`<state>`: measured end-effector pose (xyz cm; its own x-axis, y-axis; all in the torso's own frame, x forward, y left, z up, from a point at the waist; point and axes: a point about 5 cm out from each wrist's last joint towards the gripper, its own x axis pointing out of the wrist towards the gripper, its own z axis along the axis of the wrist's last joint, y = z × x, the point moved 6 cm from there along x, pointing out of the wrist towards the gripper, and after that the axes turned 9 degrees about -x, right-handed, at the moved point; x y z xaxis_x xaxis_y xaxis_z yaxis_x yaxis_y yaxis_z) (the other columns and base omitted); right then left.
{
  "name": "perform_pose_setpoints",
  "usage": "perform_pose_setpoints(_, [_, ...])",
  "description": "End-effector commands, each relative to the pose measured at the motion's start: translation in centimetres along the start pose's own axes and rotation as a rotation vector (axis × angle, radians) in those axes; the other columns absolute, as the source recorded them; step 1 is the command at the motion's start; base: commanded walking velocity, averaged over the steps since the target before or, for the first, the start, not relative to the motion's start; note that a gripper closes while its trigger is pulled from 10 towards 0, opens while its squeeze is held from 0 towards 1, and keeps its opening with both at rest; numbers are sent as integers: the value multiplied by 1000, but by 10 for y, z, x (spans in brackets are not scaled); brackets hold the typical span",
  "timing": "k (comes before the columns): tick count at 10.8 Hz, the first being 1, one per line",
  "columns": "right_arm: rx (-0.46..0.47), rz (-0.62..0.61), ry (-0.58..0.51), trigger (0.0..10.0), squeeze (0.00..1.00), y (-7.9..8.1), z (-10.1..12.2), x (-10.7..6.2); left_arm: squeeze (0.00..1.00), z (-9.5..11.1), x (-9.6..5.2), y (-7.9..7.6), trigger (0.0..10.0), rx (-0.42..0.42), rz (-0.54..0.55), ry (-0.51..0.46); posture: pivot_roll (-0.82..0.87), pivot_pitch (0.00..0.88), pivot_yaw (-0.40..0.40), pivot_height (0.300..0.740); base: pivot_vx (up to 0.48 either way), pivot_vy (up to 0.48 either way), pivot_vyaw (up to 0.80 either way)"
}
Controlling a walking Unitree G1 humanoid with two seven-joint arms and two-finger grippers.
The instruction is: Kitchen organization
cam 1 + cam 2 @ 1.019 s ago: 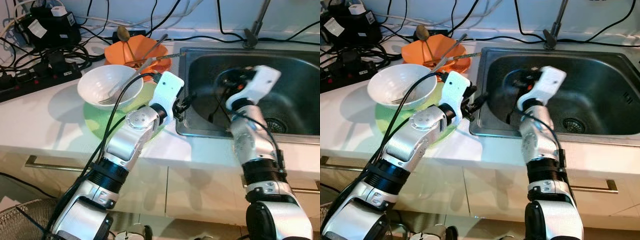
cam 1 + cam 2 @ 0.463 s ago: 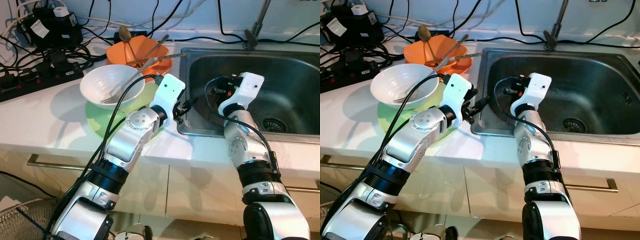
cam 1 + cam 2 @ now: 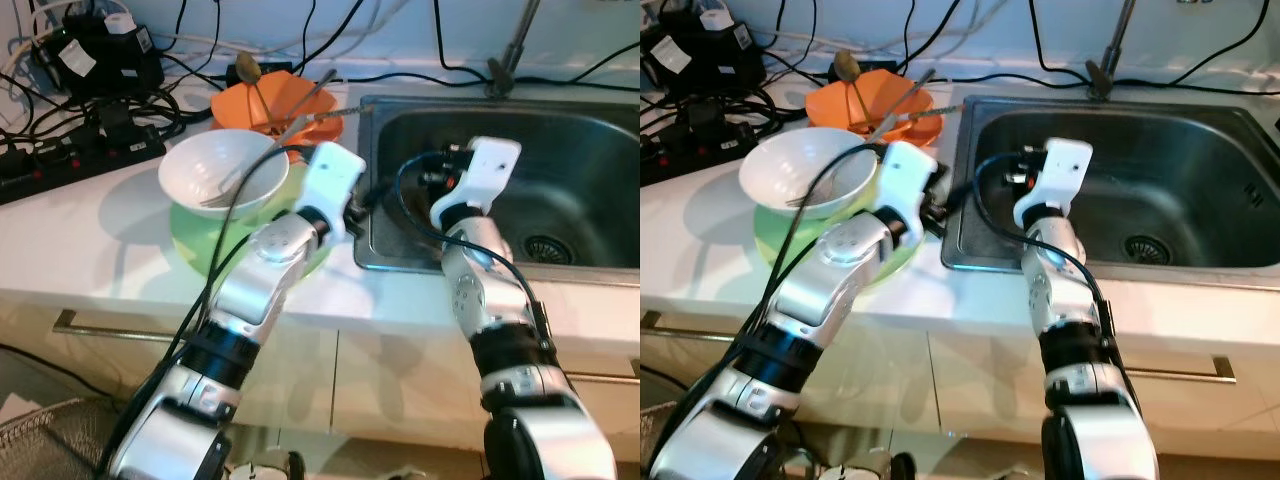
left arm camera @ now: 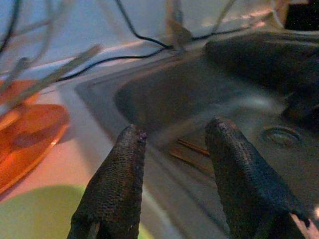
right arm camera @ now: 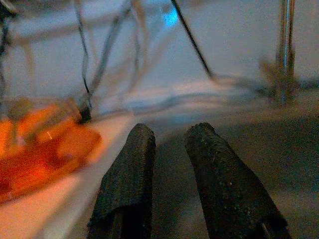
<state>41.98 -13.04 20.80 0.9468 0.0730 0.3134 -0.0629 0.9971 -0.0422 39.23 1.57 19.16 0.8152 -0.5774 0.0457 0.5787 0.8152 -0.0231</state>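
While both empty grippers are hovering spread at the sink (image 3: pixel 600 130) edge, left gripper (image 4: pixel 174 149) and right gripper (image 5: pixel 167 144) are awaiting dishes; next likely reaching for the white bowl (image 3: pixel 222 172).

Blurred, perhaps chopsticks (image 4: pixel 192 152) in sink (image 4: pixel 164 94)

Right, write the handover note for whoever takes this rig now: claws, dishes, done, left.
Left claw: open, empty, at the sink's left rim beside the green plate.
Right claw: fingers slightly apart, empty, over the left side of the sink basin.
Dishes: white bowl with a fork in it sits on the green plate; orange bowl behind it holds a spoon and other utensils. Something thin, like chopsticks, lies on the sink floor.
Done: nothing visibly sorted yet.
Left: bowls, plate and utensils all remain on the counter to be put away.
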Motion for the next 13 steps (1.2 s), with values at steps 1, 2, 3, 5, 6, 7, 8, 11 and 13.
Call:
perform_pose_setpoints(1, [-19, 6, -68, 10000, 0, 5, 13, -5, 0, -1, -4, 9, 10000, 1, 43, -28, 28, 69, 38, 740, 0, 0, 0])
perform_pose_setpoints(2, [-60, 15, -100, 10000, 0, 9, 18, -10, 0, -1, -7, 13, 10000, 16, 60, -52, 26, 69, 39, 740, 0, 0, 0])
perform_pose_setpoints(3, [-81, -2, -134, 10000, 0, 11, 21, -22, 0, 5, -14, 19, 10000, 15, 94, -117, 23, 73, 38, 740, 0, 0, 0])
perform_pose_setpoints(5, [-70, -25, -148, 10000, 0, 10, 20, -32, 0, 13, -19, 21, 10000, 46, 107, -180, 28, 77, 36, 740, 0, 0, 0])
perform_pose_setpoints(6, [-80, -21, -156, 10000, 0, 14, 18, -43, 0, 20, -21, 20, 10000, 59, 109, -220, 28, 78, 36, 740, 0, 0, 0])
perform_pose_setpoints(7, [-90, -14, -148, 10000, 0, 17, 14, -49, 0, 25, -23, 20, 10000, 77, 111, -237, 26, 79, 38, 740, 0, 0, 0])
perform_pose_setpoints(8, [-91, -13, -144, 10000, 0, 18, 12, -52, 0, 31, -24, 21, 10000, 83, 117, -258, 24, 80, 40, 740, 0, 0, 0])
perform_pose_setpoints(11, [-106, -11, -98, 10000, 0, 21, -1, -59, 0, 73, -19, 48, 10000, 203, 190, -271, 32, 76, 44, 740, 0, 0, 0])
perform_pose_setpoints(13, [-94, -8, -88, 10000, 0, 25, -4, -60, 0, 92, -24, 89, 10000, 259, 204, -190, 40, 67, 52, 740, 0, 0, 0])
